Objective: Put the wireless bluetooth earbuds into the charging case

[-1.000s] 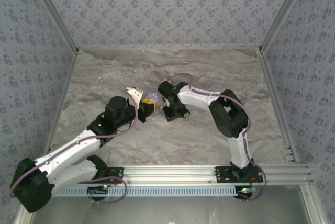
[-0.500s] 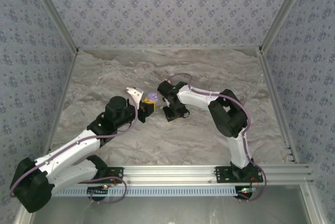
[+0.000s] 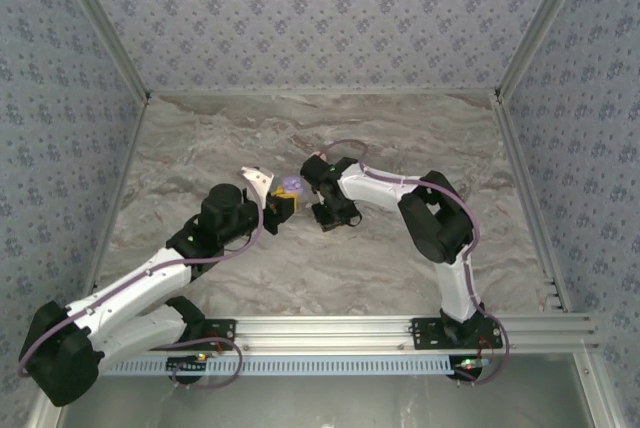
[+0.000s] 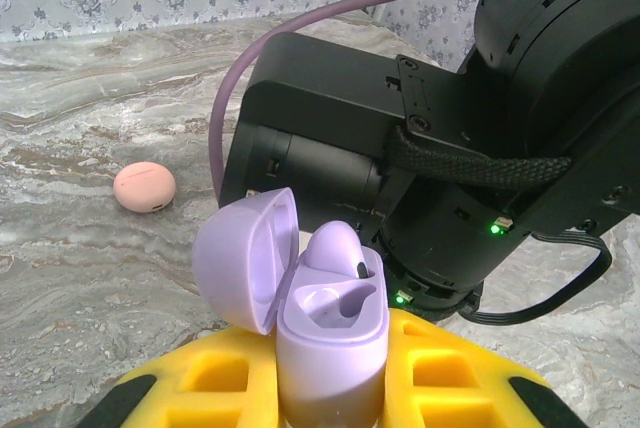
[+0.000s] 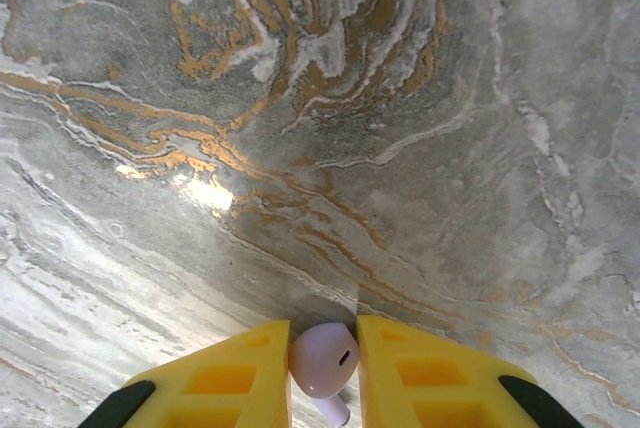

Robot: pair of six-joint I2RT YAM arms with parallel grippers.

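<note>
Sharply bent, the right arm (image 3: 385, 188) reaches leftward, gripper (image 5: 322, 340) pinching an earbud (image 5: 325, 360).

Left gripper (image 4: 330, 393): yellow plastic fingers (image 4: 215, 383) clamp a small lilac plastic charging case (image 4: 330, 348), upright. Its domed lid (image 4: 240, 268) is swung open to the left. One pale lilac earbud (image 4: 335, 248) sits in the far socket; the near socket is a bare hollow. Close behind stands a black robot-arm housing (image 4: 470, 148) with green lights and a looping purple cable (image 4: 330, 18). Salmon-pink disc (image 4: 145, 186) lies well apart on the grey marbled tabletop (image 4: 80, 278).
</note>
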